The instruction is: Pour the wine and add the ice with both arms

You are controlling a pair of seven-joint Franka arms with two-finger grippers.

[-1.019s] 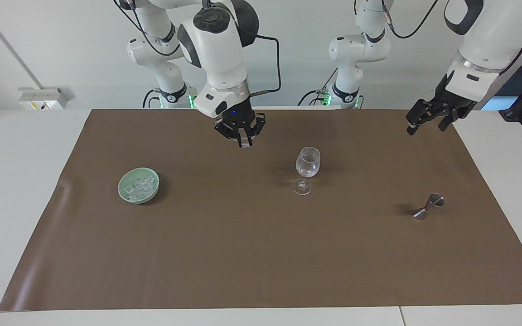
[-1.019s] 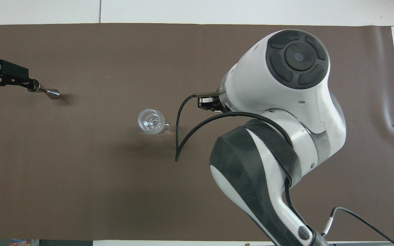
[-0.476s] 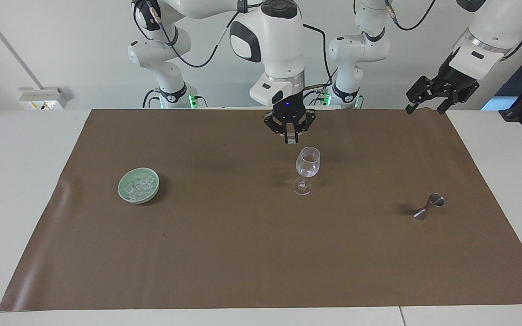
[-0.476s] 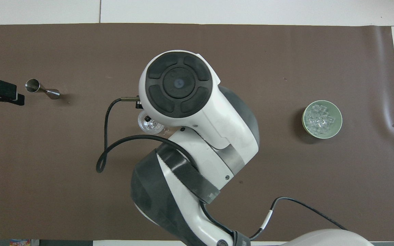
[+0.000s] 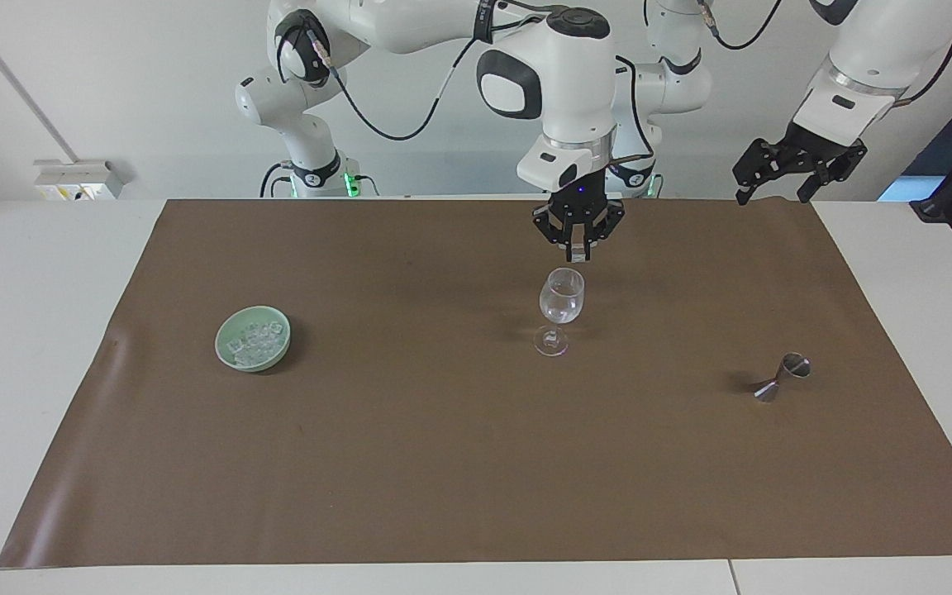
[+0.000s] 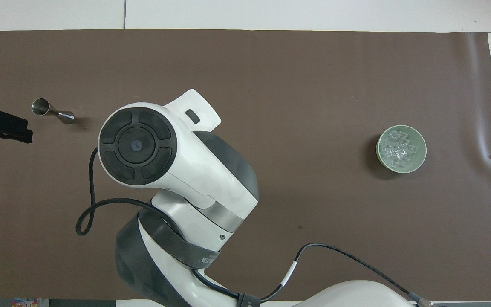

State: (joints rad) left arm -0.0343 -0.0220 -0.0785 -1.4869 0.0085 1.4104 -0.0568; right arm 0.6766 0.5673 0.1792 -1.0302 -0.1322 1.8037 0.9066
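Observation:
A clear stemmed glass [image 5: 562, 299] stands upright mid-mat; the overhead view hides it under the right arm [image 6: 139, 147]. My right gripper [image 5: 578, 253] hangs just above the glass's rim, pointing down, shut on a small clear chunk of ice. More ice [image 5: 254, 340] lies in the pale green bowl [image 5: 231, 354] toward the right arm's end of the table; the ice [image 6: 399, 147] and the bowl [image 6: 421, 160] also show in the overhead view. My left gripper [image 5: 773, 178] is open and empty, raised over the left arm's end of the mat, and shows in the overhead view [image 6: 2, 128].
A steel jigger [image 5: 782, 376] stands upright toward the left arm's end, also seen in the overhead view [image 6: 51, 111]. A brown mat [image 5: 443, 463] covers the white table.
My right gripper has carried the ice chunk from over the mat between bowl and glass to just above the glass. My left gripper has risen and drawn back toward the robots, away from the jigger.

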